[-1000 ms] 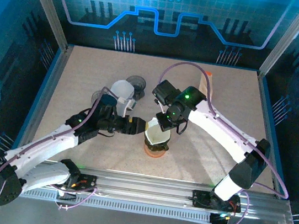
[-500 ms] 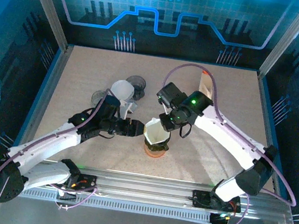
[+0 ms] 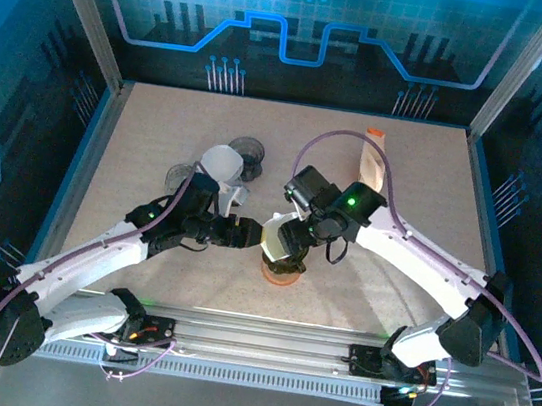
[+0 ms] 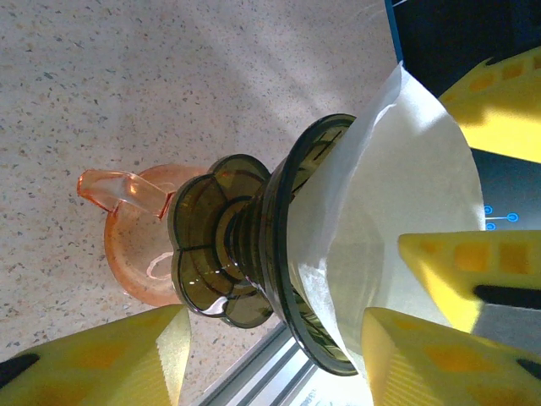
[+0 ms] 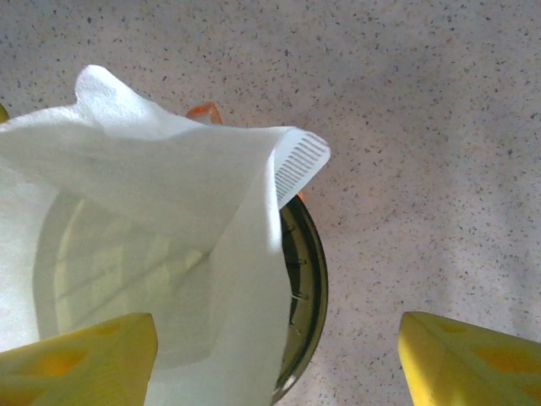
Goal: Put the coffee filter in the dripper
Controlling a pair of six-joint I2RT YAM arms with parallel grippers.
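The white paper coffee filter (image 5: 169,220) sits in the dark olive dripper (image 4: 237,245), its folded edge sticking up above the rim (image 5: 308,279). The dripper stands on an orange glass server (image 4: 135,254) near the table's front centre. My right gripper (image 5: 275,364) hangs open just above, one yellow finger on each side of the filter's right wall and not touching it. My left gripper (image 4: 270,355) is open at the dripper's left side, its fingers straddling the dripper without closing on it. In the top view the left gripper (image 3: 250,232) and right gripper (image 3: 292,234) meet over the server (image 3: 281,273).
Behind the left arm lie a white cone-shaped piece (image 3: 221,164) and two dark round pieces (image 3: 248,149). A tan upright object with an orange top (image 3: 369,151) stands at the back right. The metal rail (image 3: 261,348) runs along the near edge.
My right gripper has opened and let go of the filter, which now rests in the dripper. The right arm has shifted slightly nearer and rightward. The left gripper has barely moved.
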